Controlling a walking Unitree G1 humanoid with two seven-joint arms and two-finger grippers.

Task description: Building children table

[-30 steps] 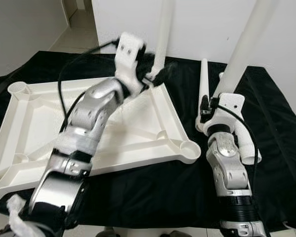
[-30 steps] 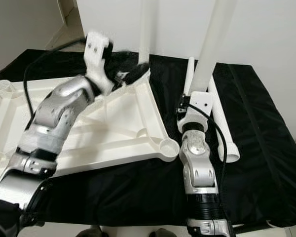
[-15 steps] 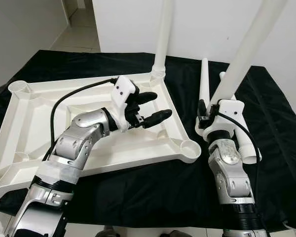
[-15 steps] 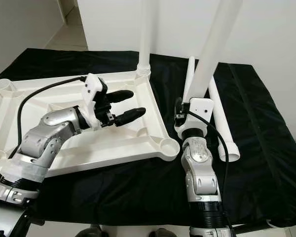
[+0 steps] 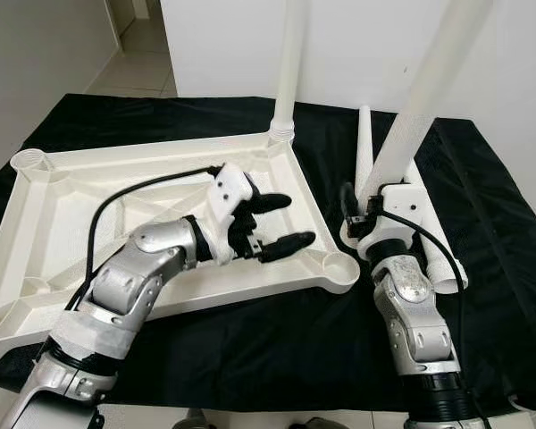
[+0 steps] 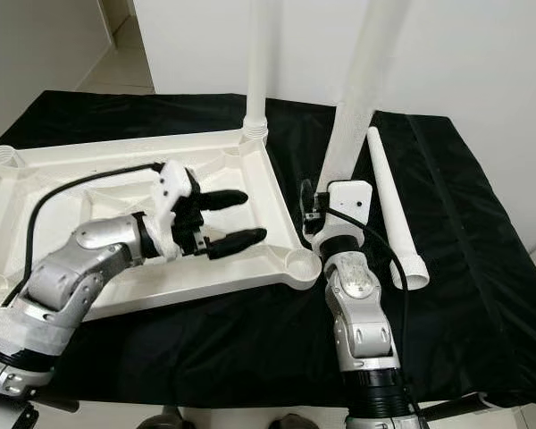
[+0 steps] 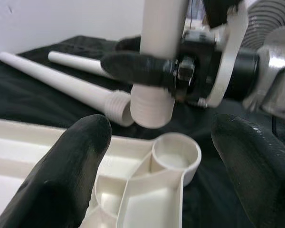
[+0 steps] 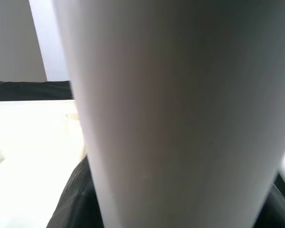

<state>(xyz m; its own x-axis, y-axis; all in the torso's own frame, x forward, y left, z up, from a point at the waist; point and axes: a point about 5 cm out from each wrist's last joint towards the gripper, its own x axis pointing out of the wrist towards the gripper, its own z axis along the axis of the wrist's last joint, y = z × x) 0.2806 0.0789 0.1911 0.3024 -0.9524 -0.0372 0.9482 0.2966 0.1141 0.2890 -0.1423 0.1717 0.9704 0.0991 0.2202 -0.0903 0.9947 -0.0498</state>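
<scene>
Left gripper (image 5: 275, 223): fingers spread wide, holding nothing; hovering over the near-right part of the tabletop, pointing toward the near-right corner socket.
Tabletop (image 5: 62, 192): white, upside down on the black cloth (image 5: 250, 349), ribs facing up; round sockets at the corners.
Fitted leg (image 5: 288, 67): upright in the far-right corner socket, already seated.
Near-right socket (image 5: 341, 268): vacant, open upward; seen from the left wrist as a round cup (image 7: 175, 154).
Right gripper (image 5: 362, 210): closed around a white leg just above its threaded end, as the left wrist view shows.
Held leg (image 5: 429, 89): tilted slightly, threaded end (image 7: 152, 107) hanging just above and to the right of the vacant socket, not yet inside.
Spare legs (image 6: 393, 210): lying on the cloth at the right, well clear of the work.
Step in hand: bringing the held leg to the near-right socket.
Doing it well: square the leg upright, centre the thread over the cup, lower straight, then turn; best with the left gripper steadying the tabletop rim.
</scene>
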